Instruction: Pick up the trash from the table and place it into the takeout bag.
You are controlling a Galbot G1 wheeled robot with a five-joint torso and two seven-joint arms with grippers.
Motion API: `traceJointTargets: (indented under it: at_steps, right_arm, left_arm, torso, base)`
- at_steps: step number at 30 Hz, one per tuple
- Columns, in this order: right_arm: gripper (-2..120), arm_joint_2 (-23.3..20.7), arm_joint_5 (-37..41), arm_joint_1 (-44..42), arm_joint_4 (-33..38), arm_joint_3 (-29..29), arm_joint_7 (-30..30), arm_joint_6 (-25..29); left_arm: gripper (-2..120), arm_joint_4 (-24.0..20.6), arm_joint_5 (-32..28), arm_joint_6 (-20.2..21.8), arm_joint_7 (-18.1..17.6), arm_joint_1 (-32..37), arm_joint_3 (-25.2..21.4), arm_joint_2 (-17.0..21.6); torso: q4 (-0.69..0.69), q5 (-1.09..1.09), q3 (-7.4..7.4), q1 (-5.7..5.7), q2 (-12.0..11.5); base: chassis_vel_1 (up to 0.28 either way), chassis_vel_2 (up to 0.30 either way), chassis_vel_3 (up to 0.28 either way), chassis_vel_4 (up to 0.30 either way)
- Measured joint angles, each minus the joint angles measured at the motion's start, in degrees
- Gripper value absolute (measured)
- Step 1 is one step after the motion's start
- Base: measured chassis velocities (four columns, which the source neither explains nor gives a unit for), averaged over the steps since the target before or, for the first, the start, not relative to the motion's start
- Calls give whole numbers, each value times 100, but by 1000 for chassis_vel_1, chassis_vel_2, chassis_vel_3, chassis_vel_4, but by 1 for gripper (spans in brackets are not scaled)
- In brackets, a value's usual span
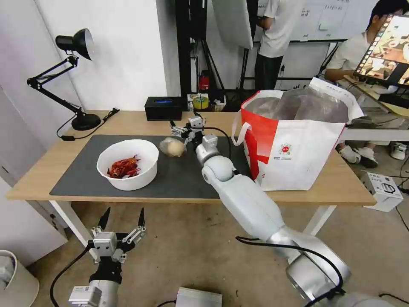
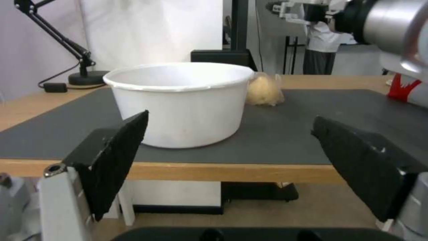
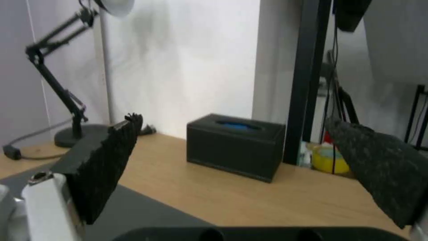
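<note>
Using the white bowl (image 1: 128,164) as the anchor, since it sits on the dark grey mat (image 1: 179,181) toward the worktop's (image 1: 298,194) left part. Far left of it, off the mat at the back corner, there's a black desk lamp (image 1: 79,85). In front of the bowl, out past the worktop's front edge and higher than the worktop, the left gripper (image 1: 122,219) is held with its fingers (image 2: 111,157) spread wide and nothing between them; from its wrist cam the bowl (image 2: 180,103) sits straight ahead, framed between the two pads but well beyond them, no contact. The bowl has red crayfish shells (image 1: 124,167) in it.

Just right of the bowl and a bit further back is the clear bag with pale bun (image 1: 173,147), lying on the mat. The right gripper (image 1: 184,128) is just behind and right of the bun, above it, fingers (image 3: 105,160) open and empty. The bun lies under and slightly forward of them, not between them, and I can't tell if anything touches. Behind the bowl at the back edge sits a black tissue box (image 1: 163,108), which that wrist cam is looking at.

Well right of the bowl, past the right arm, the takeout bag (image 1: 298,145) stands upright with its top open, partly on the mat's right end.
</note>
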Motion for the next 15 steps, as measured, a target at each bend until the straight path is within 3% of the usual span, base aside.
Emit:
traceJointTargets:
  at_steps: [11, 15]
  right_arm:
    - [100, 191, 318, 393, -656, -1, -203, -968]
    - [100, 193, 367, 450, -843, -10, -336, -1067]
  left_arm:
    - [100, 116, 106, -8, 15, -11, 65, 1]
    - [100, 199, 146, -16, 21, -41, 95, 1]
  torso:
    - [0, 1, 0, 0, 0]
    - [0, 1, 0, 0, 0]
  base:
    - [0, 0, 0, 0]
    - [0, 0, 0, 0]
